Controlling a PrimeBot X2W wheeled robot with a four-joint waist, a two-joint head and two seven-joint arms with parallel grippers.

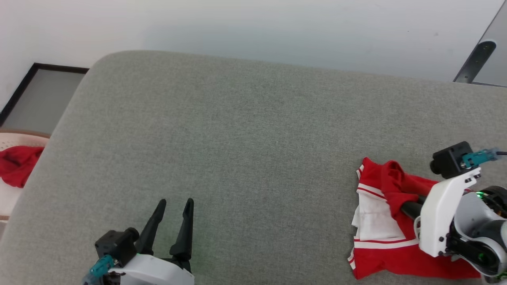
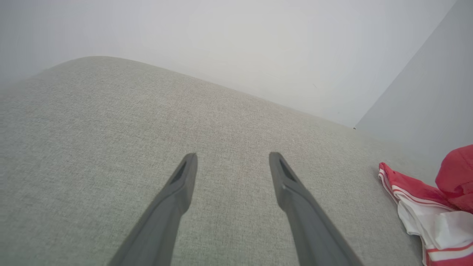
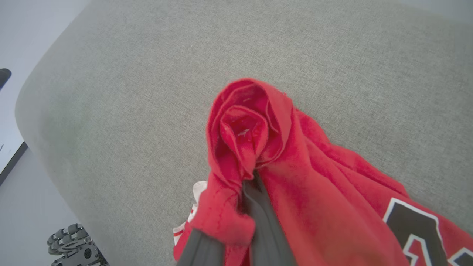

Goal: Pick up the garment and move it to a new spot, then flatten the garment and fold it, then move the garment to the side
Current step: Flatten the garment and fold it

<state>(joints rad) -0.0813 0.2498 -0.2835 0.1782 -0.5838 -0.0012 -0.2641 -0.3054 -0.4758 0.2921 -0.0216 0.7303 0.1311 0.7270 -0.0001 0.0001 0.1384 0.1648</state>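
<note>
Judged folding step: the right hand (image 3: 251, 184) is clamped on a bunched fold of the red, white-trimmed jersey garment (image 1: 380, 253) on the grey fabric table (image 1: 237, 138). The left hand (image 1: 176, 202) is spread and empty. Next move: open the right hand and let go of the fold.

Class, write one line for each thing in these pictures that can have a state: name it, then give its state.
garment: crumpled on the grey surface, one red fold pinched by the right gripper.
right gripper: shut on the garment.
left gripper: open, empty, above bare surface.
red cloth scrap: bunched, beyond the surface's left edge.
</note>
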